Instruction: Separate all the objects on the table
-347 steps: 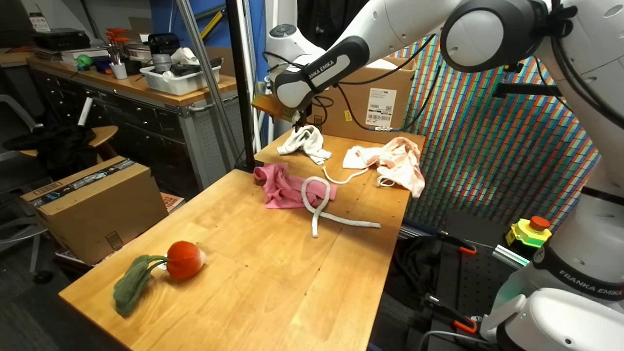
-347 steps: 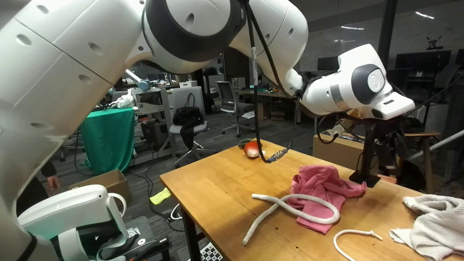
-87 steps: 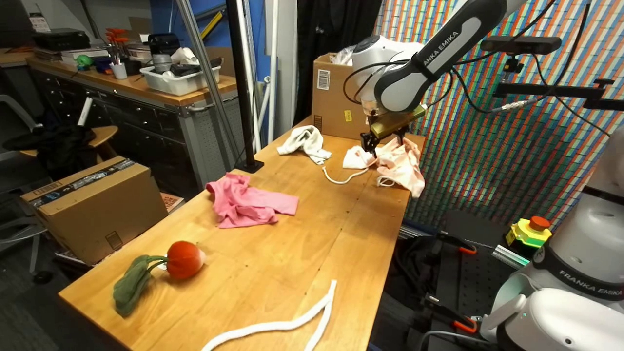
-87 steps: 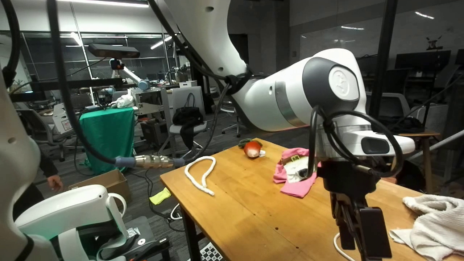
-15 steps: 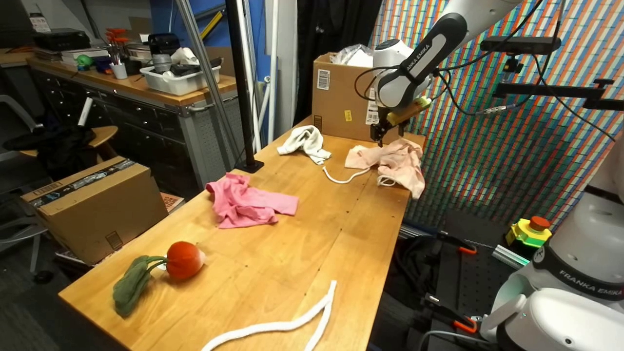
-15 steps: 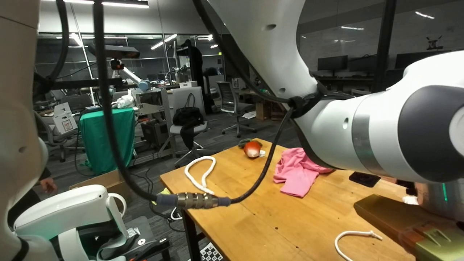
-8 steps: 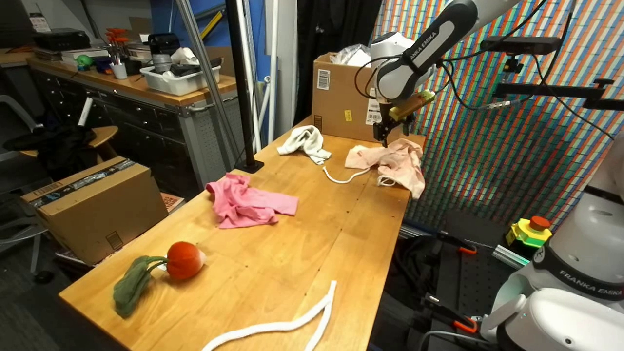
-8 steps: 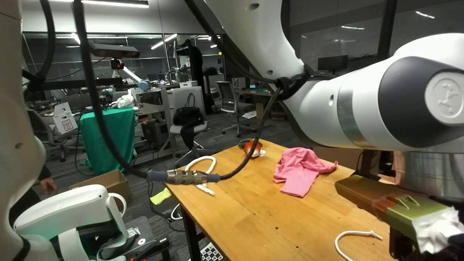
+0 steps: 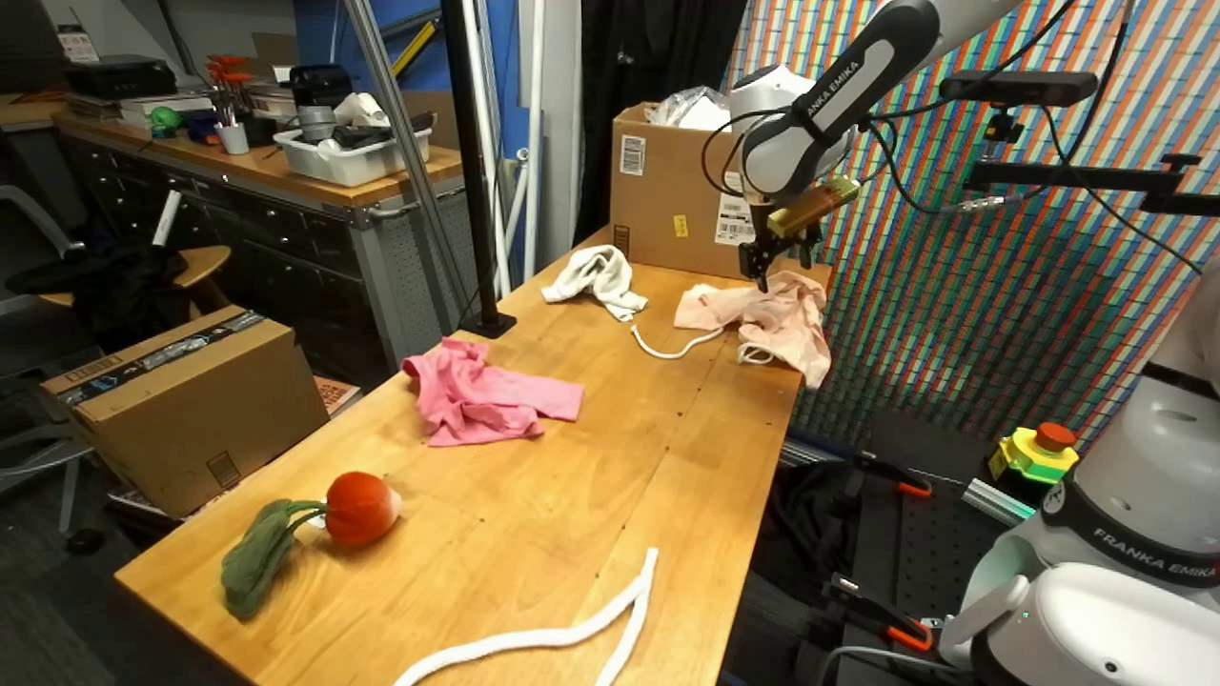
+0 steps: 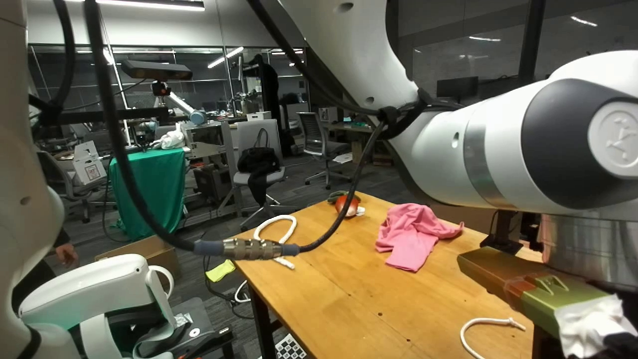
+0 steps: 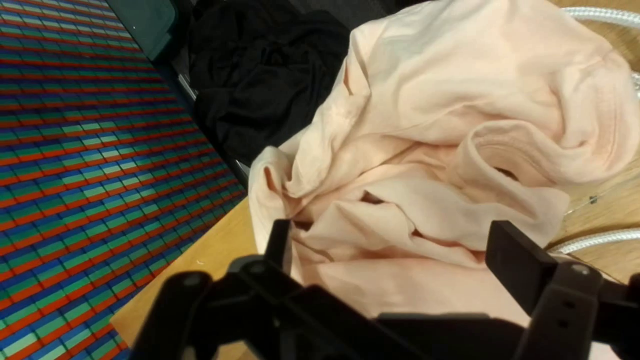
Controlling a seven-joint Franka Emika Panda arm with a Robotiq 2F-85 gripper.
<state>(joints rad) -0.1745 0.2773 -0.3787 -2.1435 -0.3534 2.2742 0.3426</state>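
Standing farthest left in an exterior view is one taped cardboard box [image 9: 181, 410], beside the worktop [image 9: 534, 514] rather than on it. On the wood, counted from the left, come one red ball with a green leafy stem [image 9: 357, 510], near the left corner; one black post [image 9: 481, 191], its base by the left edge; and one pink cloth [image 9: 486, 395], rumpled and well apart from the ball. Next is one white rope [image 9: 534, 636], bent into a loop that runs out of that picture at the bottom; both exterior views show it, as they do the ball and the pink cloth. One cream cloth [image 9: 610, 272] lies folded farther up the worktop, with one thin white cord [image 9: 672, 356] beginning just beside it and curving right. At the far end stands one labelled cardboard box [image 9: 658, 200]. Last comes one peach cloth [image 9: 786, 319], the third cloth in the count, crumpled at the right-hand edge and reaching slightly past it; the thin white cord runs up to its border. Two stretches of braided cord [image 11: 600, 239] show at the right of the wrist view, and whether they belong to the same piece I cannot tell. One claw [image 11: 390, 237] hangs over the peach cloth. It is released, its jaws spread wide apart, and in the wrist view loose peach folds fill the space between them. Whether either jaw touches the fabric, I cannot tell.
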